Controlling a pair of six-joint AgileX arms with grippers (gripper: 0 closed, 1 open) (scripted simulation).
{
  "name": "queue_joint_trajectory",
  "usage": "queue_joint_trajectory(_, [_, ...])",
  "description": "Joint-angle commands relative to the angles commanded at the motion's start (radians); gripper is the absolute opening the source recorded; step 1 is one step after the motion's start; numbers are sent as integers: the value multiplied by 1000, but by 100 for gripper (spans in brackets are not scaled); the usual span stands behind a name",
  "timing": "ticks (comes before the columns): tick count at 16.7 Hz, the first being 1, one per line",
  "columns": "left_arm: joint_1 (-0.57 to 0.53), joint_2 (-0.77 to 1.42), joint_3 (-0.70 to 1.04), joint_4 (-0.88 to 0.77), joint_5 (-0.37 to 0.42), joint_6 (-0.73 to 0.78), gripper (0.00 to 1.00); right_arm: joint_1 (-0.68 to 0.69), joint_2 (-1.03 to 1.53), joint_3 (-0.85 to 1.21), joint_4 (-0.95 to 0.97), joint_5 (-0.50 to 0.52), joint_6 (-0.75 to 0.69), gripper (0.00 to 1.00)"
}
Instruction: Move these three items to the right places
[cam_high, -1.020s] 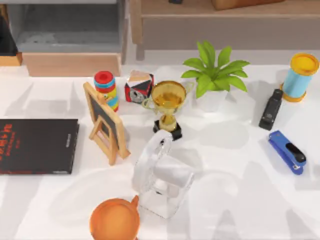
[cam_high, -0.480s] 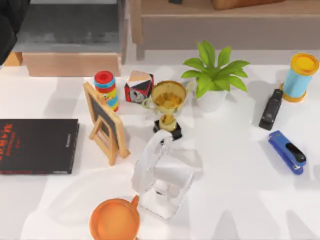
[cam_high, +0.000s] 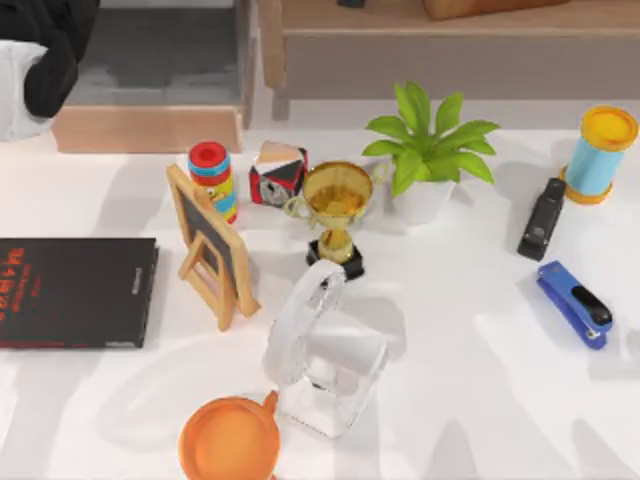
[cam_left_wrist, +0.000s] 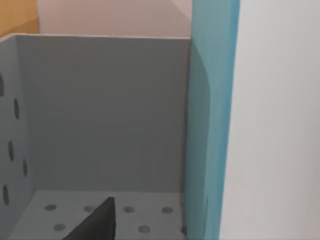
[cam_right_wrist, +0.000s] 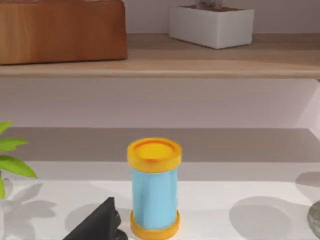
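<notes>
The table holds a black book (cam_high: 75, 292), a small chalkboard easel (cam_high: 210, 245), a striped can with a red top (cam_high: 212, 175), a patterned cube (cam_high: 278, 172), a gold trophy (cam_high: 336, 210), a black stapler (cam_high: 542, 218), a blue stapler (cam_high: 574, 302) and a blue cylinder with yellow caps (cam_high: 600, 152). My left arm (cam_high: 45, 50) hangs at the far left corner by the grey bin (cam_high: 150, 70). In the left wrist view a dark piece of the left gripper (cam_left_wrist: 95, 225) sits over the bin's perforated floor (cam_left_wrist: 130, 210). The right gripper (cam_right_wrist: 97, 222) faces the blue cylinder (cam_right_wrist: 154, 187).
A potted plant (cam_high: 425, 150) stands behind the trophy. A clear pitcher-like object (cam_high: 320, 355) and an orange cup (cam_high: 230, 440) sit near the front edge. A wooden shelf (cam_high: 450, 30) runs along the back, carrying a white box (cam_right_wrist: 210, 25) and a wooden box (cam_right_wrist: 60, 30).
My left arm has come further into the top-left corner, moving right over the grey bin's edge. Nothing on the table has moved.
</notes>
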Motion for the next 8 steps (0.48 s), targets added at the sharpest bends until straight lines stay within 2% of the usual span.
queue_joint_trajectory(4, [5,8,11,-5,3,0,100,0,0,0,0,0,0,100])
queue_joint_trajectory(8, [9,71,100,-29,10,0,100,0,0,0,0,0,0,100])
